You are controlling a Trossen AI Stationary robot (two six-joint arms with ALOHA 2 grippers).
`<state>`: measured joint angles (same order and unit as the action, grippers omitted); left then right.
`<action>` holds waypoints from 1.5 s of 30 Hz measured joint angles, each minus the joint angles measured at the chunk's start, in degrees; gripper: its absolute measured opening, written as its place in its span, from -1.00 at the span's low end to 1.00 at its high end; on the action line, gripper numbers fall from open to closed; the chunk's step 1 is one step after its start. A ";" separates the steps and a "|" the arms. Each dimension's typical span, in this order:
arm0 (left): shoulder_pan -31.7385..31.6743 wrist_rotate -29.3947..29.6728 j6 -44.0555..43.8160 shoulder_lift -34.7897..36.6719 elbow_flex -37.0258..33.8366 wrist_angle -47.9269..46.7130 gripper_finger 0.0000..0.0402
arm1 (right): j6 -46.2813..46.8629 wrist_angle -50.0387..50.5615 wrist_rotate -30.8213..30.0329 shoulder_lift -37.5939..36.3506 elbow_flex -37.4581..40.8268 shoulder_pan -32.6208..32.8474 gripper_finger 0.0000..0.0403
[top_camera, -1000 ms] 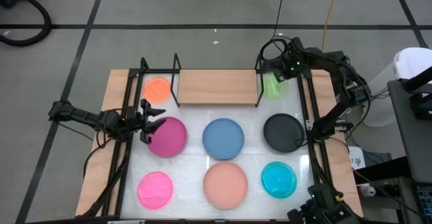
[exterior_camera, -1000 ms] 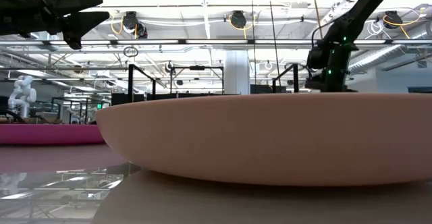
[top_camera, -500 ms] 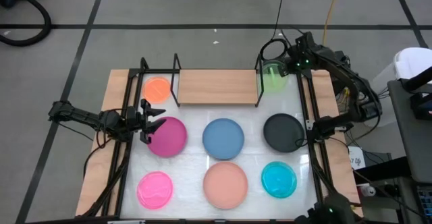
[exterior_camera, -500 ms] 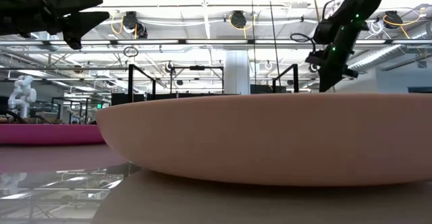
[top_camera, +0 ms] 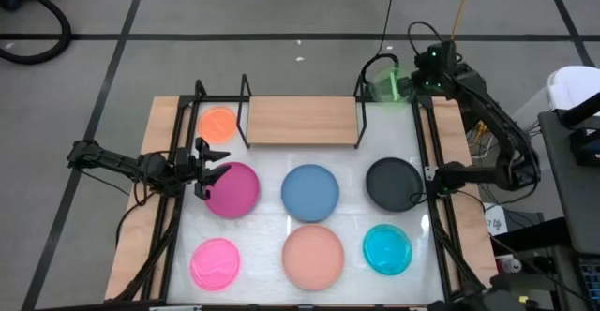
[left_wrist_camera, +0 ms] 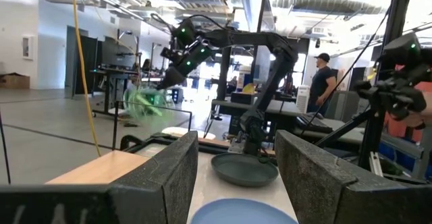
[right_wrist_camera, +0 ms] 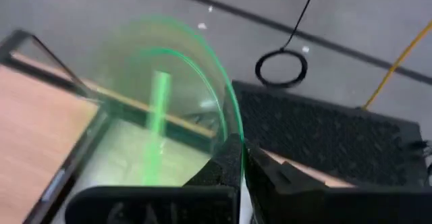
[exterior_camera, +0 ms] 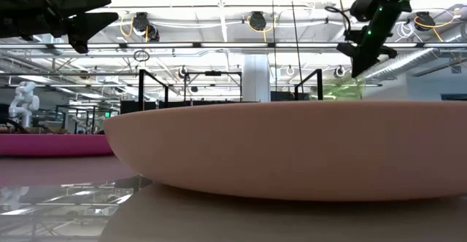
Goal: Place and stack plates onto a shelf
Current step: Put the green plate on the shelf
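While lifted: right gripper [top_camera: 405, 79] clamped on green plate [top_camera: 384, 80], past table's [top_camera: 450, 124] far-right corner
Shelf [top_camera: 300, 121]: bare, orange plate [top_camera: 218, 124] on table to its left
Left gripper [top_camera: 211, 169]: fingers apart, beside magenta plate [top_camera: 234, 189]

The high camera looks straight down on the whole worktop [top_camera: 281, 255]. The low camera sits at worktop height, very near the salmon plate [exterior_camera: 292, 151], facing the room. Each wrist camera looks forward past its own fingers. The left wrist view and the high view share the black plate [left_wrist_camera: 244, 170].
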<state>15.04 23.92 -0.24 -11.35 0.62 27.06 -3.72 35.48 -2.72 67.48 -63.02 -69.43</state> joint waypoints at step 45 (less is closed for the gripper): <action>0.00 0.00 -0.01 0.02 0.00 0.01 0.01 | 13.60 -25.89 28.31 13.86 -4.10 21.74 -1.00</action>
<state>15.04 23.92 -0.25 -11.33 0.61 27.07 9.89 9.59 25.59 81.34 -67.12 -47.69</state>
